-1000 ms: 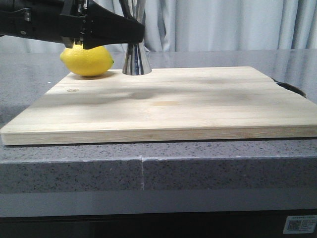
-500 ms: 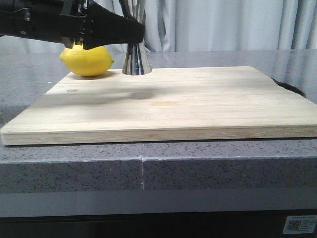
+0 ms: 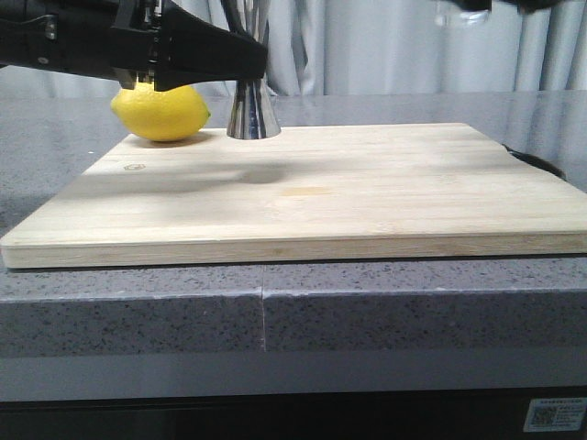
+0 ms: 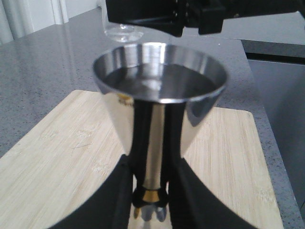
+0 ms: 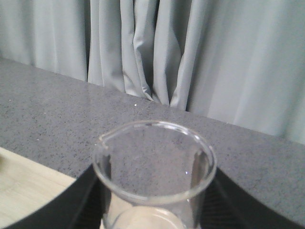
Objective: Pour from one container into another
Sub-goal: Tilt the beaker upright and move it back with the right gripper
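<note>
Grey speckled stone counter carries a pale wooden cutting board (image 3: 303, 188), with grey curtains hanging behind; everything below is placed relative to that board.

Over the board's far left corner the left gripper (image 4: 148, 191) is clamped on the jigger (image 3: 253, 112) at its narrow gold-banded waist, one finger on either side, in the left wrist view. The jigger is held upright above the board with its wide upper cup facing up, so the grip looks meant to steady it as a receiver. Its bowl shows a dark sheen; whether that is liquid or reflection I cannot tell. A lemon (image 3: 160, 112) rests just beside the jigger, at the board's far left edge, and plays no evident part.

Farther back and higher, above the board's far right side, the right gripper (image 5: 155, 200) grasps the beaker (image 5: 153, 176), upright, lip to one side, fingers hugging its walls. It is well apart from the jigger, judging by the front view, where only a sliver shows at the top edge. Pouring seems not yet begun.
</note>
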Controlling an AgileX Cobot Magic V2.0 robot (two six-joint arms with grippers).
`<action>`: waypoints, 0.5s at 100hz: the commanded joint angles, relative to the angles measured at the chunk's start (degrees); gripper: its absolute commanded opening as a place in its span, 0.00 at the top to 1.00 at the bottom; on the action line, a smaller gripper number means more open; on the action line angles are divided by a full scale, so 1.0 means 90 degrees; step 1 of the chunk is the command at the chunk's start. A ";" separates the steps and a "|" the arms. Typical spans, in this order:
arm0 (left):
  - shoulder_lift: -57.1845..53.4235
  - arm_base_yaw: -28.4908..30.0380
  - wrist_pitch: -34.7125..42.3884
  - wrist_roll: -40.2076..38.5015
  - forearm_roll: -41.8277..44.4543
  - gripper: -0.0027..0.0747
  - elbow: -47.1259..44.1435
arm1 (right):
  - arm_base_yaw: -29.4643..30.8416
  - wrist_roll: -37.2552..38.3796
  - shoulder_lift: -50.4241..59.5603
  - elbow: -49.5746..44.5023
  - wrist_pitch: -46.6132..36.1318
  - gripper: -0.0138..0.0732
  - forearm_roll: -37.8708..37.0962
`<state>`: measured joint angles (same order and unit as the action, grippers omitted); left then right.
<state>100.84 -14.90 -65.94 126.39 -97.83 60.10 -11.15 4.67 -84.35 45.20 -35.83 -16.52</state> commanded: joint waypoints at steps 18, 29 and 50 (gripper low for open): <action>-0.0260 -0.0057 -0.0411 -0.0029 -0.0410 0.89 0.0177 | 0.0043 -0.0020 -0.0657 0.0050 -0.1492 0.59 0.0261; -0.0260 -0.0057 -0.0411 -0.0029 -0.0410 0.89 0.0177 | 0.0043 -0.0020 -0.1023 0.0050 -0.1919 0.59 0.0396; -0.0260 -0.0057 -0.0390 -0.0029 -0.0410 0.89 0.0177 | 0.0043 -0.0020 -0.1582 0.0050 -0.2560 0.59 0.0469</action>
<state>100.84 -14.90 -65.94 126.39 -97.60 60.10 -11.15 4.67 -99.36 44.23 -51.27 -13.26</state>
